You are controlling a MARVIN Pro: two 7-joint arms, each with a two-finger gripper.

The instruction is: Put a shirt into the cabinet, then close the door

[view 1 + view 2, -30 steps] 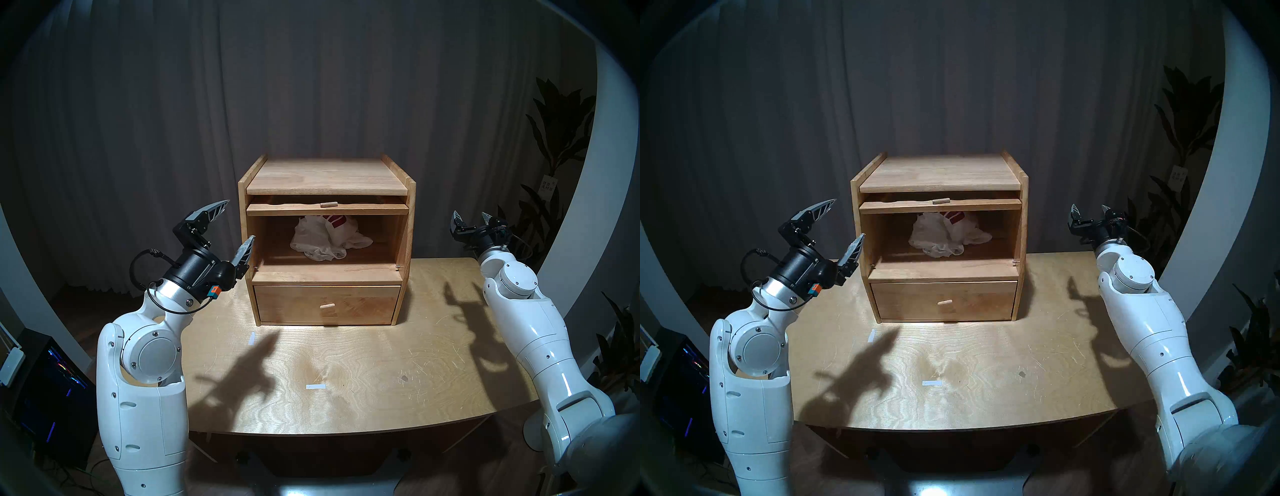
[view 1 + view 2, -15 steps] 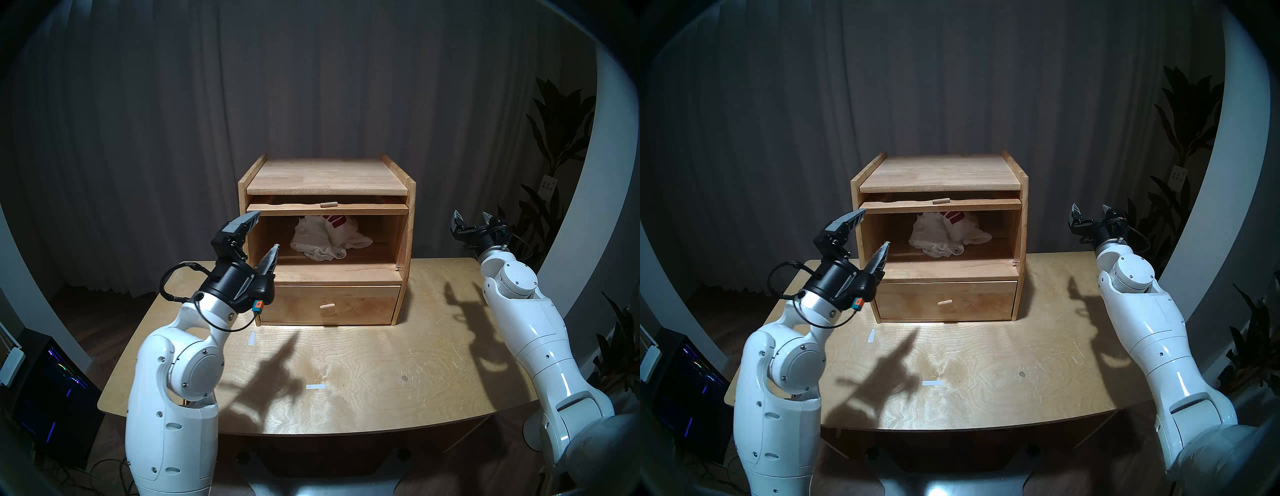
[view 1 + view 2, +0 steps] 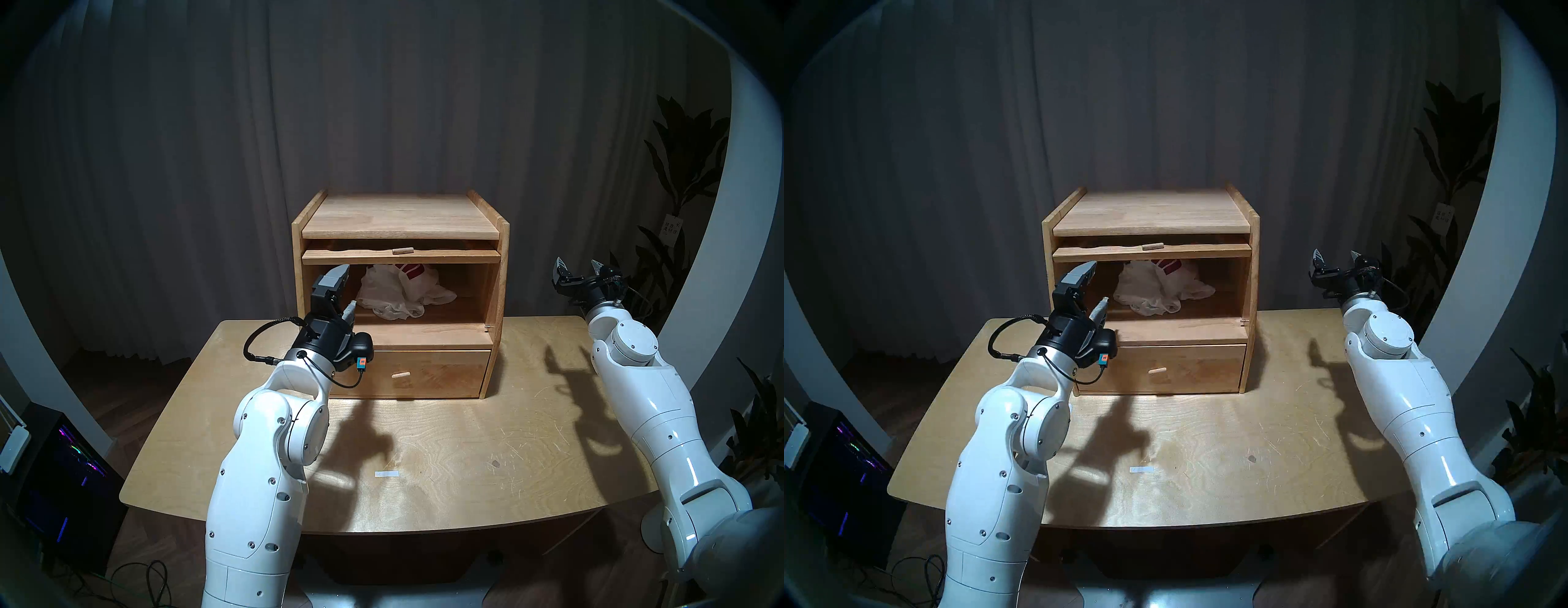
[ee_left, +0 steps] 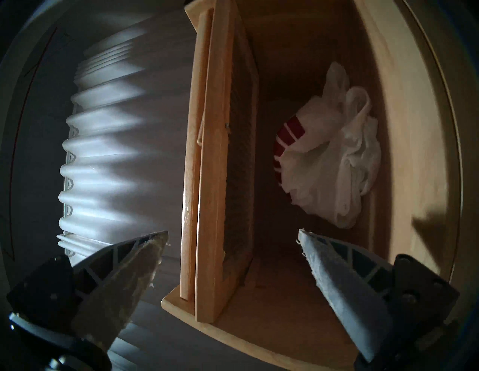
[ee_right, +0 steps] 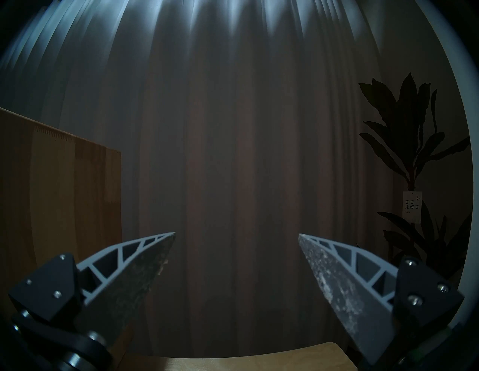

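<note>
A crumpled white T-shirt with red lettering (image 3: 401,293) lies inside the upper compartment of the wooden cabinet (image 3: 399,216), whose door (image 3: 401,254) is slid back flat beneath the top board, its peg handle (image 3: 402,250) facing forward. The left gripper (image 3: 345,288), spread wide and empty, reaches toward the left of the opening, short of the shirt. The right gripper (image 3: 579,268), also wide and empty, hangs well to the cabinet's right above the table (image 3: 466,467).
</note>
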